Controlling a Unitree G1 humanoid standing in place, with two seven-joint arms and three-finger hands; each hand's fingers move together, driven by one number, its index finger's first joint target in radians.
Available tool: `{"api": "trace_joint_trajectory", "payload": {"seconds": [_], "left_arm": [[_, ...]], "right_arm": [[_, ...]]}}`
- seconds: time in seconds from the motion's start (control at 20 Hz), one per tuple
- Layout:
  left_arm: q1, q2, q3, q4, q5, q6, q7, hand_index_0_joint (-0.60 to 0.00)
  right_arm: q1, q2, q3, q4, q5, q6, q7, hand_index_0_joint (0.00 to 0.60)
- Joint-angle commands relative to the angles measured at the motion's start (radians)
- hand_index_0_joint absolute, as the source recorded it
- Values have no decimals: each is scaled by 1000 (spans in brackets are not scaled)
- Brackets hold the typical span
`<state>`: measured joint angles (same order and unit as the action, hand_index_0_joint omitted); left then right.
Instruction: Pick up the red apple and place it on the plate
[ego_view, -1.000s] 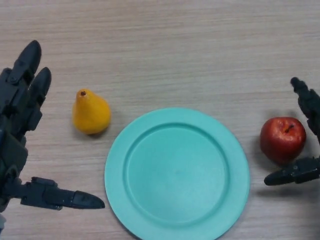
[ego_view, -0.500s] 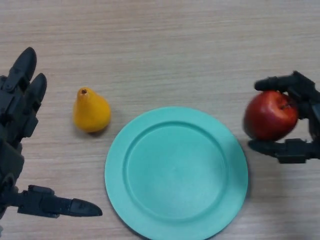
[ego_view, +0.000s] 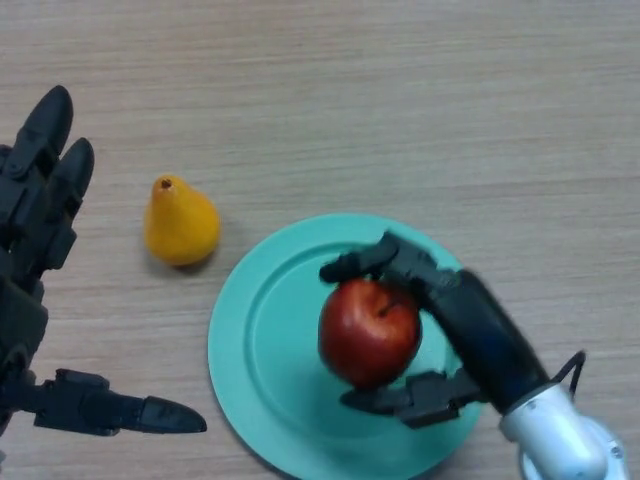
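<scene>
Over the teal plate (ego_view: 262, 330), my right hand (ego_view: 470, 330) clamps the red apple (ego_view: 368, 332), ready to set it down; my left hand (ego_view: 35, 260) rests open, beside the yellow pear (ego_view: 180, 223).

A yellow, smooth-skinned pear (ego_view: 180, 222) lies on the pale wood-grain table (ego_view: 400, 100), left of centre. Its narrow top, with a small dark brown stem spot, points up and slightly left, toward the far side; its rounder bottom faces near and right. A soft shadow sits under its lower edge. The table's surface shows fine horizontal streaks of light brown and grey running straight across, and the far third of it carries nothing but that grain.
</scene>
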<state>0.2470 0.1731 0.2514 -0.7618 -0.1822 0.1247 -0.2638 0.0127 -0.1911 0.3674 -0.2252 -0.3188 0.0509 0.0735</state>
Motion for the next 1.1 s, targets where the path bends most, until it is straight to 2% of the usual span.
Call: {"api": "trace_joint_trajectory", "payload": {"seconds": [0.05, 0.2, 0.25, 0.3, 0.35, 0.4, 0.45, 0.6, 0.7, 0.85, 1.0, 1.1], "left_arm": [[-23, 17, 80, -46, -60, -129, 12, 0], [-64, 20, 102, -68, -83, -49, -3, 0], [-65, 20, 101, -68, -80, -51, -4, 0], [-68, 20, 99, -70, -77, -51, -5, 0], [-72, 21, 98, -74, -76, -48, -5, 0], [-81, 25, 97, -85, -77, -32, -3, 0], [-109, 38, 99, -98, -84, 6, 11, 0], [-160, 66, 75, -94, -68, 29, 26, 0], [-171, 72, 54, -97, -59, 44, 28, 0], [-169, 66, 18, -88, -40, 36, 29, 0], [-163, 63, 6, -82, -47, 30, 25, 0], [-154, 60, 11, -73, -56, 11, 17, 0]], "right_arm": [[-34, 1, 10, -23, -72, -135, -115, 600], [-25, 1, 75, -37, -175, -35, -65, 600], [-25, 1, 77, -37, -179, -37, -61, 500], [-25, 1, 81, -40, -185, -38, -51, 350], [-25, 1, 84, -52, -193, -34, -38, 250], [-30, 1, 84, -88, -203, -23, -10, 100], [-56, 1, 69, -182, -165, 19, 25, 4], [-157, 1, -28, -389, -52, 174, 91, 0], [-206, 1, -133, -509, 56, 265, 132, 0], [-194, 1, -286, -644, 185, 337, 178, 0], [-110, -22, -368, -737, 346, 384, 116, 0], [-50, -14, -369, -732, 417, 348, 51, 0]]}}
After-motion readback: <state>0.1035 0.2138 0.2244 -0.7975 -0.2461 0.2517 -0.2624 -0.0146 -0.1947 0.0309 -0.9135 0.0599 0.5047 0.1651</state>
